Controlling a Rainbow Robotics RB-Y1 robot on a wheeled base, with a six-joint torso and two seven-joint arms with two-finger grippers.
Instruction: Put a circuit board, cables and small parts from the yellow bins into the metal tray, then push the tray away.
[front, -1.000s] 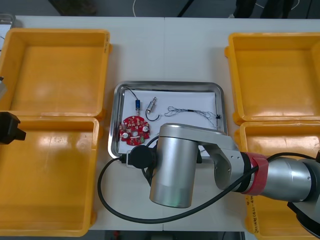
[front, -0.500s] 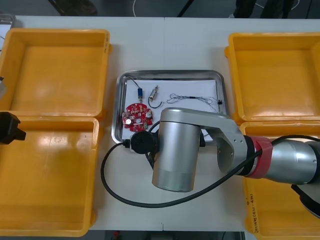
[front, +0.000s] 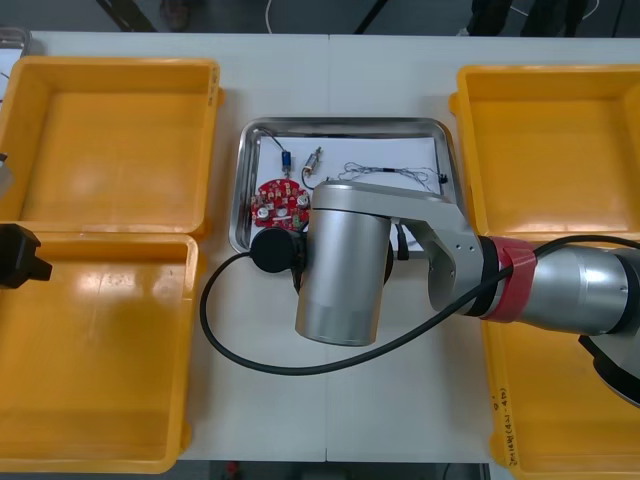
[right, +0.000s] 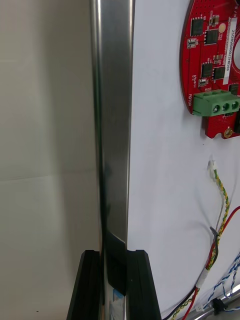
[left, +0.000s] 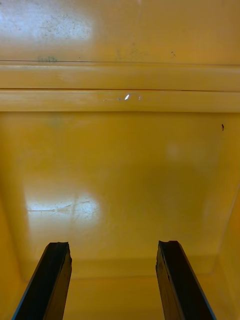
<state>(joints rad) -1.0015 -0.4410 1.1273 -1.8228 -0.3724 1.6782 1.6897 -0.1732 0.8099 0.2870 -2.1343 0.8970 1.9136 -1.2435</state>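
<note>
Your right gripper is clenched on the rim of the shiny rectangular metal tray, so push straight toward 12 o'clock; the released left gripper idles at 9 o'clock.

My right arm lies across the tray, covering its near rim and the near edge of the red board. The small parts at the tray's far side are too small to tell their kind. My right wrist's picture cuts off the board and cables. From above, the near right bin is cut at the corner
</note>
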